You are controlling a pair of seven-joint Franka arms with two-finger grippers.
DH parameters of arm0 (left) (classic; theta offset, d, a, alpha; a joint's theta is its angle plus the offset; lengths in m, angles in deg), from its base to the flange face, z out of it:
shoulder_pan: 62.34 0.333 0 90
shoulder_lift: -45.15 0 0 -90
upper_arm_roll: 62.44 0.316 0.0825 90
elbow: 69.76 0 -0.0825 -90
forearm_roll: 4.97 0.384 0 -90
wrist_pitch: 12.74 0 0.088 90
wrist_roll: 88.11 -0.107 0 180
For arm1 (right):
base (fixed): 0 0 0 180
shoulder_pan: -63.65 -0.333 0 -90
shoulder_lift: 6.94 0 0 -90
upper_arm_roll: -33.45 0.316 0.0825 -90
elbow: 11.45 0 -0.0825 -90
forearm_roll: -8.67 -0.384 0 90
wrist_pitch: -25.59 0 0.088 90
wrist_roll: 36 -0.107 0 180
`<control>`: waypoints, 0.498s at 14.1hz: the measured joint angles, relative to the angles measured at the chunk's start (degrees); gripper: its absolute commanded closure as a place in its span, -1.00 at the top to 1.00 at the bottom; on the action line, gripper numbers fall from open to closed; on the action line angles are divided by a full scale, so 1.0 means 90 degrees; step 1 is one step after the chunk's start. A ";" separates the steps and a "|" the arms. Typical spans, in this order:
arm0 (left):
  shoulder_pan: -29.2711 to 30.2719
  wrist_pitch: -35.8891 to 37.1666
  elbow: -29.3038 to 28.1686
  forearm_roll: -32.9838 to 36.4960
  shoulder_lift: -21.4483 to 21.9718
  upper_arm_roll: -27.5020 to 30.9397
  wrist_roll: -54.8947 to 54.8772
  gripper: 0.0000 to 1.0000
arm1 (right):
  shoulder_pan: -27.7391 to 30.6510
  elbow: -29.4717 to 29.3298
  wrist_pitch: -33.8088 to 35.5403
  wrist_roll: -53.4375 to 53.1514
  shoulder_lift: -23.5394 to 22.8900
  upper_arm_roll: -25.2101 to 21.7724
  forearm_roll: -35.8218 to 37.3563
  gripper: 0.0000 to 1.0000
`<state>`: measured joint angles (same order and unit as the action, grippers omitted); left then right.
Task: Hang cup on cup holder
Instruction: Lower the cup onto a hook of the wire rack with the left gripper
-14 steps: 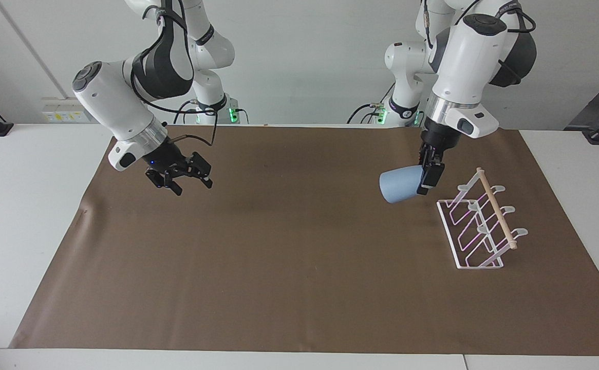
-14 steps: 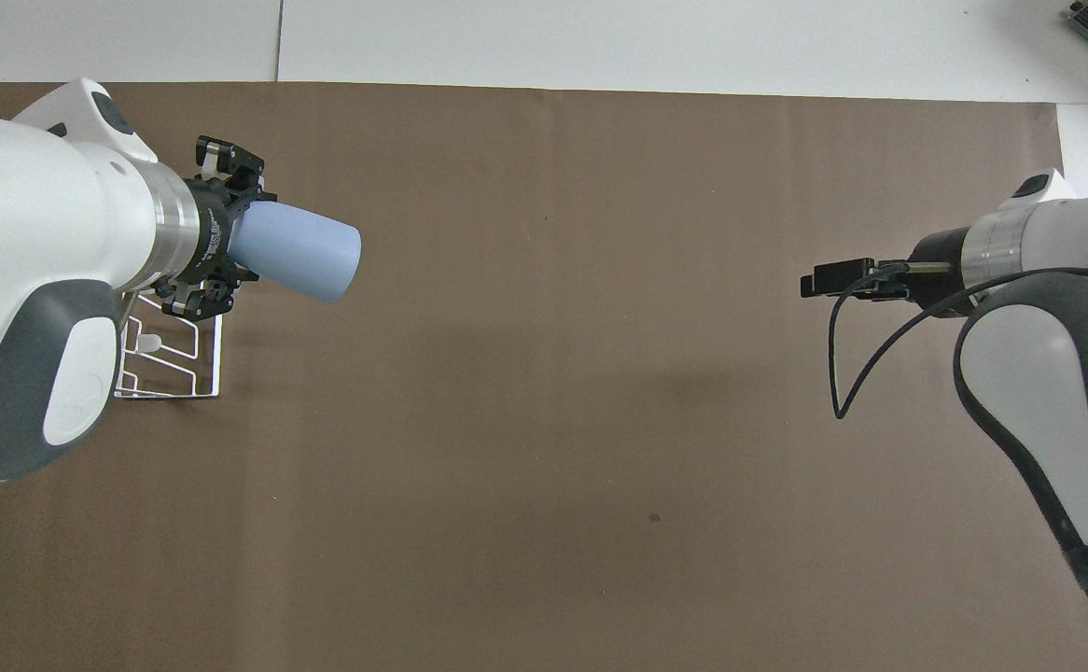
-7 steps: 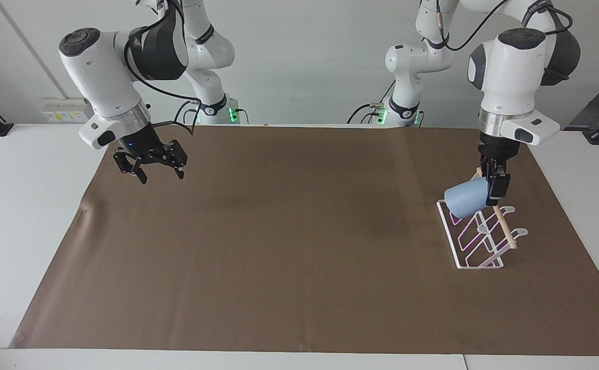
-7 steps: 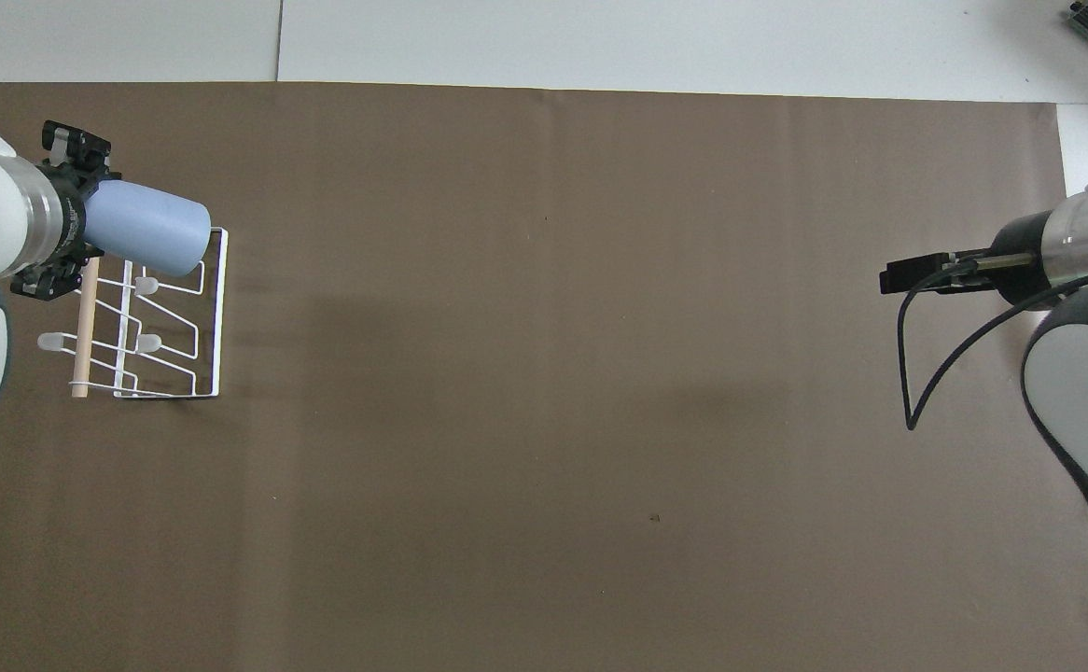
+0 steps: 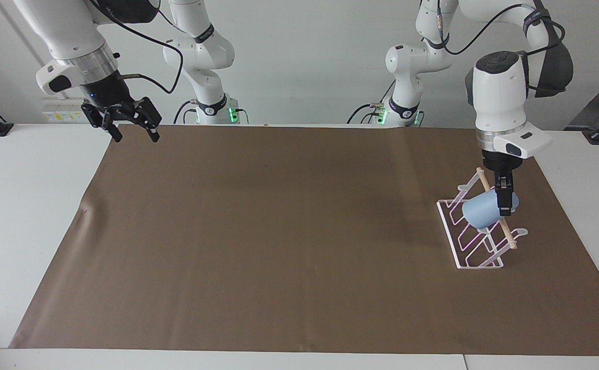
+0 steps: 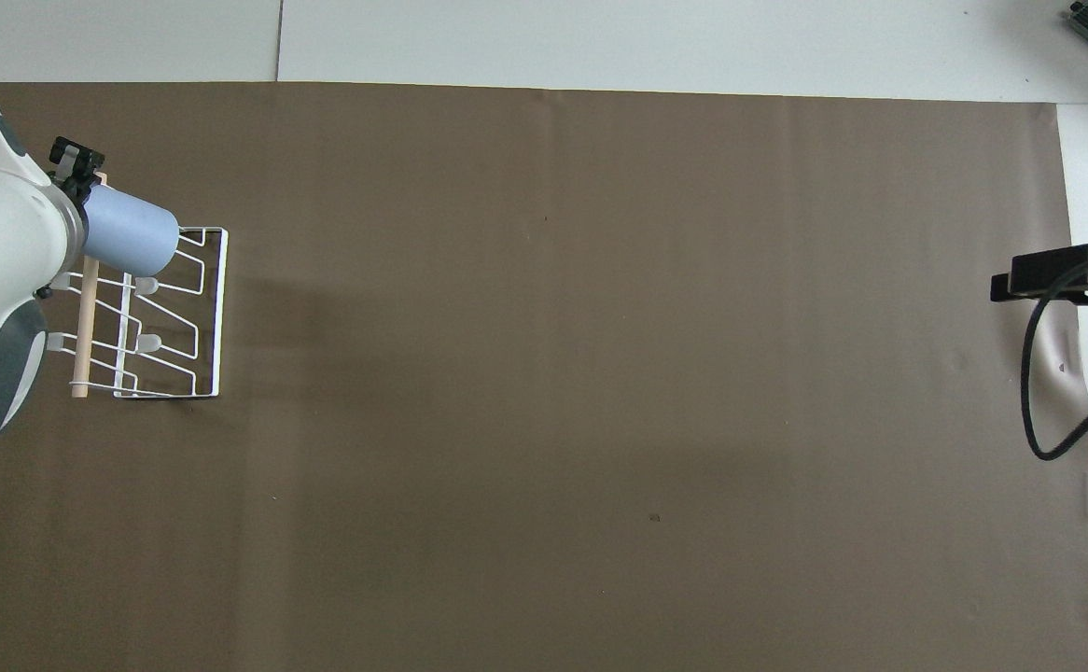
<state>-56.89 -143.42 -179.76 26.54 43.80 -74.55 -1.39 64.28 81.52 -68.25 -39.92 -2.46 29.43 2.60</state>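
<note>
Clamped by the left pincer (image 5: 505, 204), the cup (image 5: 482, 215) is held tilted on its side over the cup holder (image 5: 476, 234), its rim end in the grip and its closed base pointing toward the middle of the counter (image 5: 32, 216). In the facing view the cup is seen against the prong second from the robots' end, just in front of the wooden dowel (image 5: 494, 208); whether it already bears on the wire cannot be told. The holder stands on the brown mat (image 5: 289, 241) at the left arm's end of the counter, close to that end's mat edge (a narrow strip of mat is left there). Its base frame runs along the side that faces the open middle, and the prongs slant up from it to the dowel. The other two prongs are left bare.

The right pincer (image 5: 127, 121) is raised high over the mat's edge at the right arm's end, its fingers spread wide apart and nothing between them; that arm is kept waiting. In the overhead view only its dark tip (image 6: 1053, 280) is seen at the mat's edge.

Between the two arms the whole middle of the mat lies open, out to the white counter border farthest from the robots.
</note>
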 measured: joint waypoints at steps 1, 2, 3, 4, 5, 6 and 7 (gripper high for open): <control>0.0036 -0.0023 0.0000 0.0119 -0.0042 0.0002 -0.0001 -1.00 | 0.0055 -0.0002 0.0093 -0.0010 0.0064 -0.0002 0.0021 1.00; 0.0050 -0.0030 -0.0001 0.0249 -0.0095 0.0003 0.0000 -1.00 | 0.0086 -0.0002 0.0219 -0.0011 0.0100 -0.0008 0.0075 1.00; 0.0050 -0.0043 -0.0001 0.0396 -0.0157 -0.0007 0.0043 -1.00 | 0.0098 -0.0002 0.0288 -0.0011 0.0109 -0.0009 0.0098 1.00; 0.0048 -0.0064 -0.0001 0.0592 -0.0217 -0.0025 0.0182 -1.00 | 0.0098 -0.0001 0.0311 -0.0012 0.0108 -0.0006 0.0100 1.00; 0.0042 -0.0086 -0.0001 0.0803 -0.0278 -0.0043 0.0365 -1.00 | 0.0098 -0.0001 0.0317 -0.0013 0.0108 0.0000 0.0101 1.00; 0.0036 -0.0153 -0.0001 0.1010 -0.0343 -0.0057 0.0526 -1.00 | 0.0098 -0.0001 0.0319 -0.0013 0.0108 0.0004 0.0101 1.00; 0.0033 -0.0256 0.0003 0.1144 -0.0402 -0.0066 0.0624 -1.00 | 0.0098 -0.0001 0.0324 -0.0013 0.0108 0.0005 0.0101 1.00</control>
<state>-56.59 -145.73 -179.73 36.84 40.19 -75.15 4.23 65.17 81.50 -65.33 -40.04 -1.49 29.47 3.51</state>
